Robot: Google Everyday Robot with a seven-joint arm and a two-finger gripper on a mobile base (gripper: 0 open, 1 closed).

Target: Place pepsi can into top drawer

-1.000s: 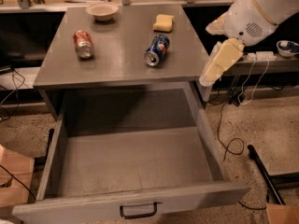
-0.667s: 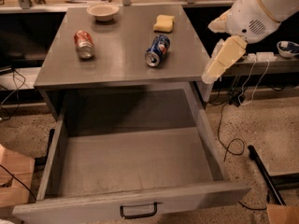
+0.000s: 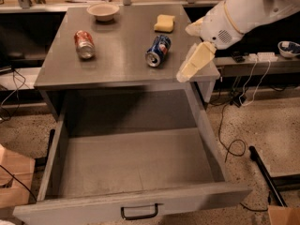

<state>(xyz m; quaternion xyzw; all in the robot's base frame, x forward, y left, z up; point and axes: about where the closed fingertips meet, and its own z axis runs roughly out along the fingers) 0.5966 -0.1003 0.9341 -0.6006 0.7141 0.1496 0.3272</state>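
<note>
The pepsi can [image 3: 157, 50] lies on its side on the grey cabinet top [image 3: 122, 55], right of middle, its silver end toward the front. My gripper [image 3: 184, 53] hangs over the right edge of the cabinet top, just right of the can and apart from it. Its cream fingers [image 3: 195, 61] stand apart and hold nothing. The top drawer [image 3: 140, 204] is pulled fully out below, with a black handle [image 3: 139, 213] on its front panel and nothing inside.
A red-and-silver can [image 3: 84, 44] lies at the left of the cabinet top. A white bowl [image 3: 103, 11] and a yellow sponge [image 3: 164, 23] sit at the back. Cables [image 3: 232, 125] and a black bar [image 3: 265, 172] lie on the floor to the right.
My gripper has moved left, from beside the cabinet to over its right edge, closer to the pepsi can. The cans and the drawer have not moved.
</note>
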